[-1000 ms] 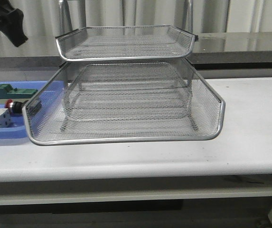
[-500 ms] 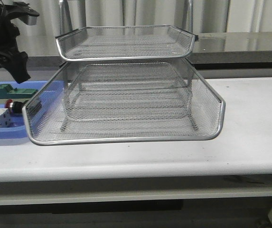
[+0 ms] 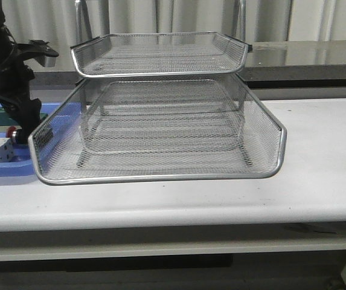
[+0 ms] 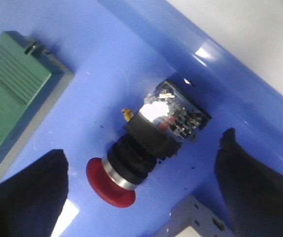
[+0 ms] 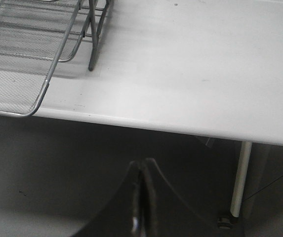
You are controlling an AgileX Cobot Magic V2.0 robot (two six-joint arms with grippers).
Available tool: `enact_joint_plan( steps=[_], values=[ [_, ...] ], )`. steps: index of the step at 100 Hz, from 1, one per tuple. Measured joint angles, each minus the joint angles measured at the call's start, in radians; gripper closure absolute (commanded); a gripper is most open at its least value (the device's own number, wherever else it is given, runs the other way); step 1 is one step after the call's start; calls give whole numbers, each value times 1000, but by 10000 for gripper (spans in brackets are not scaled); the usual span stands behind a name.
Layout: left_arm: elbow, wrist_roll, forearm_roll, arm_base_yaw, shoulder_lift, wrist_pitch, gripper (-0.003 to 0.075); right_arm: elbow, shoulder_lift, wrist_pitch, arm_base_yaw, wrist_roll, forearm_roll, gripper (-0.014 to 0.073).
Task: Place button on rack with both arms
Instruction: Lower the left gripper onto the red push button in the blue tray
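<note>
The button (image 4: 148, 148) is lying on its side in the blue tray (image 4: 131, 54), near the tray edge that faces the rack (image 3: 160, 121), between the green block (image 4: 13, 84) and a white block (image 4: 190, 222). The left gripper (image 4: 141, 192) is held spread wide, a finger on each side of the button, not touching. It should be lowered straight and closed across the black body, not the red cap. The right gripper (image 5: 140, 197) is pressed shut, empty, off the table (image 5: 195, 69) edge.

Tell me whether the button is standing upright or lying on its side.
Lying on its side. In the left wrist view the button rests flat on the blue tray, red head pointing sideways, between the open left tool fingers.
</note>
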Motion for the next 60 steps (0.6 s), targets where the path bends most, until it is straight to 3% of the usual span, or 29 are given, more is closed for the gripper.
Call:
enact_joint_plan(
  steps=[60],
  values=[
    [0, 26, -19, 4, 60, -50, 135, 0, 0, 0, 0, 0, 0, 664]
  ],
)
